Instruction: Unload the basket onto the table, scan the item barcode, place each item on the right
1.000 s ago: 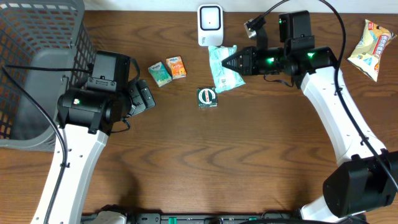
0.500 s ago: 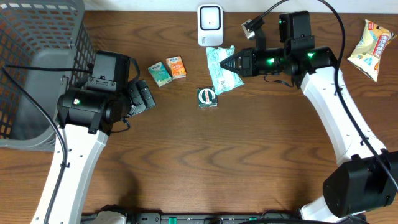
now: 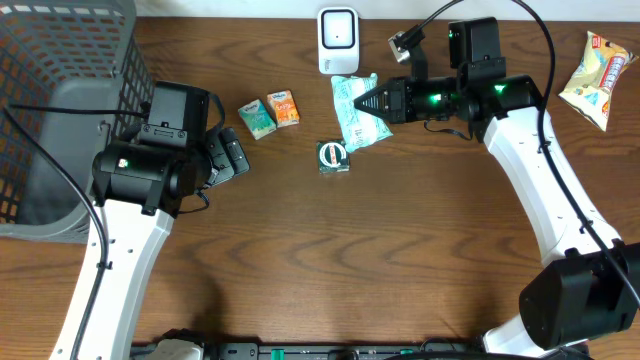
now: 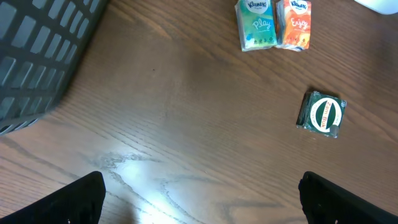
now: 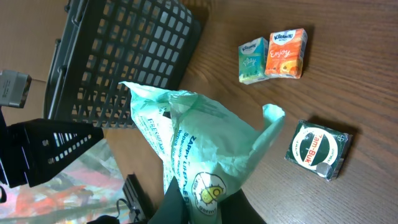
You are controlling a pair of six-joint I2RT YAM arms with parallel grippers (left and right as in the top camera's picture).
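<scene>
**Mint-green pouch pinched in front of the scanner**

The pouch (image 3: 355, 108) is soft, crinkled pale-green plastic with dark green print and a round yellow-green emblem, which shows best in the right wrist view (image 5: 200, 149). It sits between the white scanner (image 3: 338, 38) and a small dark green packet with a round logo (image 3: 333, 157), its far end just short of the scanner's base. Whether any of it touches the bench (image 3: 400, 260) I cannot tell.

The right arm (image 3: 520, 150) comes up the right side of the bench, then bends at the wrist to lie level, pointing toward the robot's left. The right jaws are clamped on the pouch's right-hand edge.

The pouch's long axis runs from the scanner end back toward the robot, leaning slightly, with a printed face upward.

The left arm (image 3: 150, 170) rests beside the grey basket (image 3: 60, 90) (its jaws spread wide, holding nothing). Teal (image 3: 257, 118) and orange (image 3: 285, 108) tissue packs lie side by side nearby.
</scene>
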